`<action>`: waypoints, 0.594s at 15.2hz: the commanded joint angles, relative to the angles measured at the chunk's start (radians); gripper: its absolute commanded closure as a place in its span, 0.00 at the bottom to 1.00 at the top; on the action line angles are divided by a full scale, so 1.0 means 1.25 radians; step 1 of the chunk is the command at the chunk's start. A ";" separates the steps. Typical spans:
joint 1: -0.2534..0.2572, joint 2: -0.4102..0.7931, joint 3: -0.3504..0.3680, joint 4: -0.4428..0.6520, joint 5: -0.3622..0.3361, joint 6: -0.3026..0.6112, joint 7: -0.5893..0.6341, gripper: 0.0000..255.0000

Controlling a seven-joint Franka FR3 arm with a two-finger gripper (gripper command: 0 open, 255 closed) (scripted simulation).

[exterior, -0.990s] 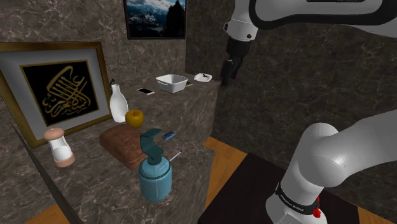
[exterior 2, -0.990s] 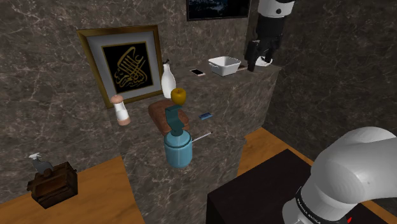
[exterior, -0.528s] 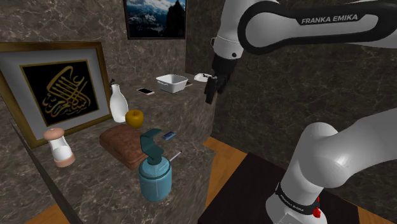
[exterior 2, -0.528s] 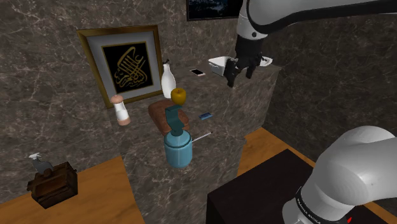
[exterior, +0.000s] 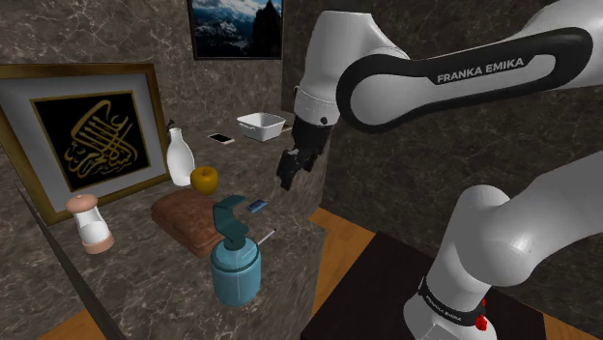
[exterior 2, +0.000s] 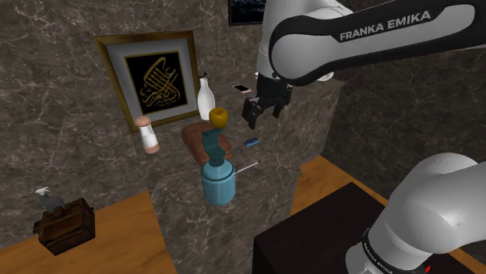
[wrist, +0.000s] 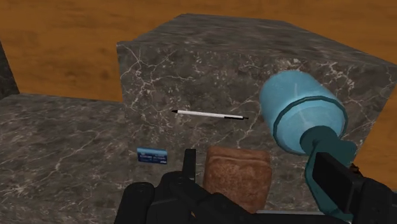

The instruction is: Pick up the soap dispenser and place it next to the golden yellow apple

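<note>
Fingers (wrist: 189, 163) are standing apart, gripping nothing, while the black gripper (exterior 2: 262, 114) is hanging over the marble counter (exterior: 295, 208), near one small blue card (exterior: 256, 205). One blue soap dispenser (exterior: 235, 270) with a teal pump is sitting at the counter's near end, with one pen (exterior: 265, 235) lying just beside it. One yellow apple (exterior: 204, 178) is resting farther back, past one brown board (exterior: 193, 220). One white bottle (exterior: 179, 156) is standing just beside the apple, on the shoulder view's left.
</note>
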 commanded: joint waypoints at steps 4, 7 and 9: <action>0.011 0.089 0.086 0.000 0.019 0.118 0.097 0.00; 0.007 0.153 0.141 0.013 0.013 0.186 0.161 0.00; -0.002 0.200 0.181 0.027 0.000 0.229 0.208 0.00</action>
